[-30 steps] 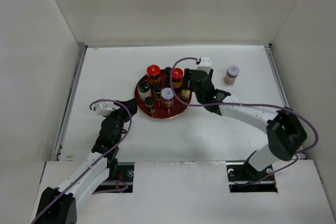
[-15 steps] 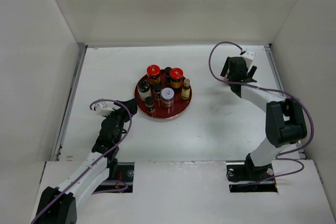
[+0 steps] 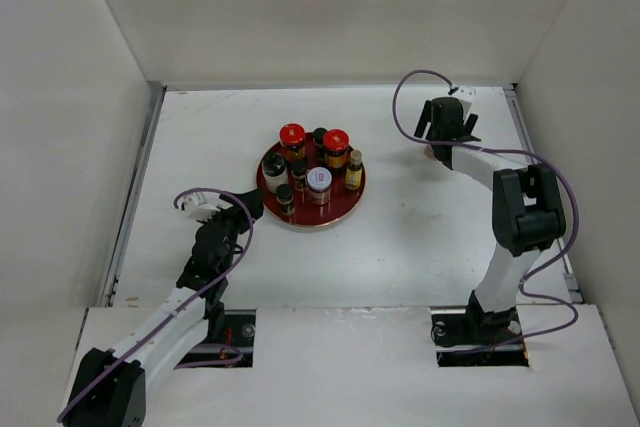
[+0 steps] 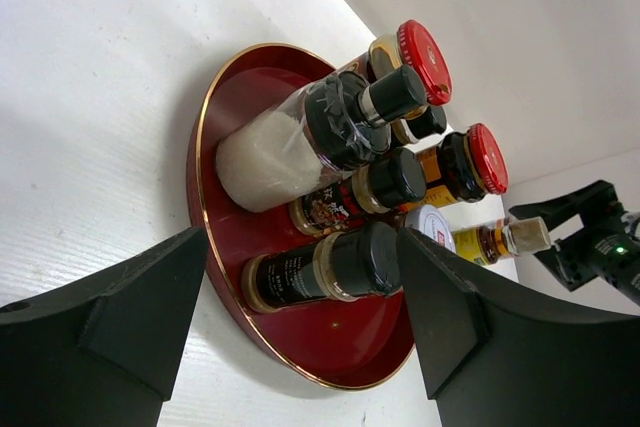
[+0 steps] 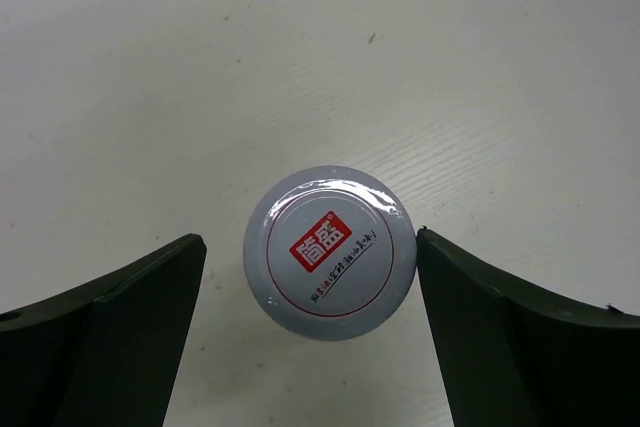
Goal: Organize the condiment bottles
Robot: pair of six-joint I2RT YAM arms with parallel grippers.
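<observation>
The round red tray [image 3: 345, 209] holds several condiment bottles: two red-lidded jars [image 3: 292, 135], a white jar [image 3: 274, 169], a pale-lidded jar [image 3: 319, 180], a slim yellow bottle [image 3: 354, 169] and dark black-capped ones [image 3: 286, 197]. My left gripper [image 3: 235, 209] is open just left of the tray. The left wrist view shows the white jar [image 4: 270, 157] and a dark bottle [image 4: 320, 267] beyond the left gripper [image 4: 302, 235]. My right gripper [image 3: 443, 132] hangs open at the back right, straddling a lone pale-lidded jar [image 5: 330, 252] from above. That jar is mostly hidden in the top view.
White walls close in the table [image 3: 420, 237] on the left, back and right. My right arm [image 3: 520, 207] rises along the right side. A purple cable [image 3: 400, 107] loops above the right gripper. My right arm also shows far off in the left wrist view [image 4: 590, 237].
My right arm swung from the tray's right edge to the back right, over the lone pale-lidded jar, with its jaws opened wide. The left arm has stayed put.
</observation>
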